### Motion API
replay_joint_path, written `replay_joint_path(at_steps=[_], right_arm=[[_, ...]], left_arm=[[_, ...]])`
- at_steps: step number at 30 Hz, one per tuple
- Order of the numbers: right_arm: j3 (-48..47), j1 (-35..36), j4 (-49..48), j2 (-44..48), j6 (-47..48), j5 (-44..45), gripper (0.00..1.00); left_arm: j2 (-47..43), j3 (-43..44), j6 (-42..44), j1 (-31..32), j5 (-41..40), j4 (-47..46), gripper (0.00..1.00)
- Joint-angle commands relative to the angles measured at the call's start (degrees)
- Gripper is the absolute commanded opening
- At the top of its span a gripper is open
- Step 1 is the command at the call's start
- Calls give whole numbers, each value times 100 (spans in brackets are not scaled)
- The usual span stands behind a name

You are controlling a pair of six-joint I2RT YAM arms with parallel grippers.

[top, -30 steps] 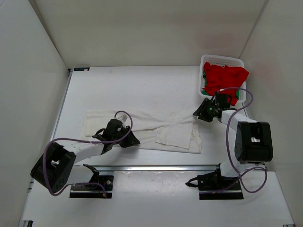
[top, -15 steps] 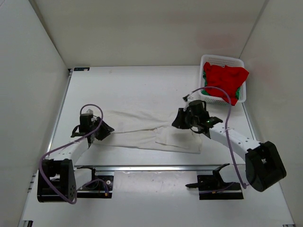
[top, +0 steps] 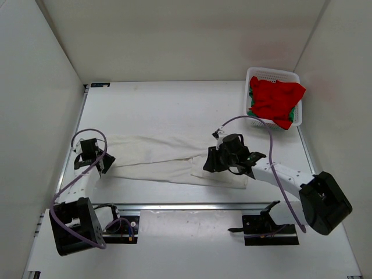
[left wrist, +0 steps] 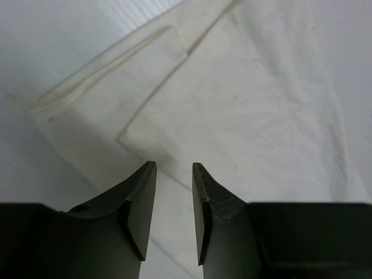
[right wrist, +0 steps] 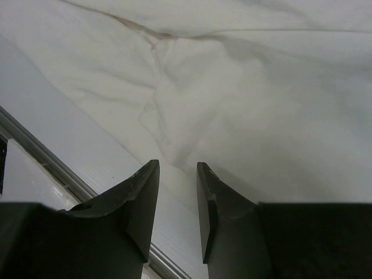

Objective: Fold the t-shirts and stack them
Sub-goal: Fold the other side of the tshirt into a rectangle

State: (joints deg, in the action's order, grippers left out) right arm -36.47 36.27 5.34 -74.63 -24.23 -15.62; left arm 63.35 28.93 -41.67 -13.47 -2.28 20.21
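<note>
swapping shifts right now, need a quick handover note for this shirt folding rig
Left gripper: open, holding nothing, over the left end of the off-white shirt.
Right gripper: open, holding nothing, over that shirt's right part.
Off-white shirt lies rumpled, stretched sideways across the table. Red shirt and green shirt are bunched in the basket.
Done: nothing neatly folded or stacked.
Left: fold all three, then stack them.

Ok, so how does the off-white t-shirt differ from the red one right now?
The off-white t-shirt lies stretched out, mostly flat, on the table; the red t-shirt is bunched up in the basket. The off-white one lies toward the near edge; the red one sits at the far right. Neither is neatly folded.
</note>
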Motion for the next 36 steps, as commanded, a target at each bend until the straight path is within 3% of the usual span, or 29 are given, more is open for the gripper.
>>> replay_joint_path(at_steps=[1, 6, 12, 23, 28, 31, 36], right_arm=[[236, -295, -262, 536, 5, -196, 31], [368, -367, -217, 862, -20, -292, 32], [447, -296, -244, 1011, -20, -363, 31], [492, -349, -245, 1047, -38, -442, 32], [509, -401, -192, 1083, -56, -399, 32], [562, -463, -139, 1153, -64, -416, 32], [641, -524, -104, 1232, -82, -468, 32]], left_arm=[[-314, -202, -314, -208, -422, 326, 43], [-456, -309, -465, -393, -633, 195, 49], [-262, -572, -789, -164, -624, -288, 48], [388, -116, -940, 90, -317, -1010, 18], [380, -1, -826, 126, -238, -869, 23], [187, -238, -799, 38, -317, -975, 34], [248, -247, -720, -15, -395, -913, 36]])
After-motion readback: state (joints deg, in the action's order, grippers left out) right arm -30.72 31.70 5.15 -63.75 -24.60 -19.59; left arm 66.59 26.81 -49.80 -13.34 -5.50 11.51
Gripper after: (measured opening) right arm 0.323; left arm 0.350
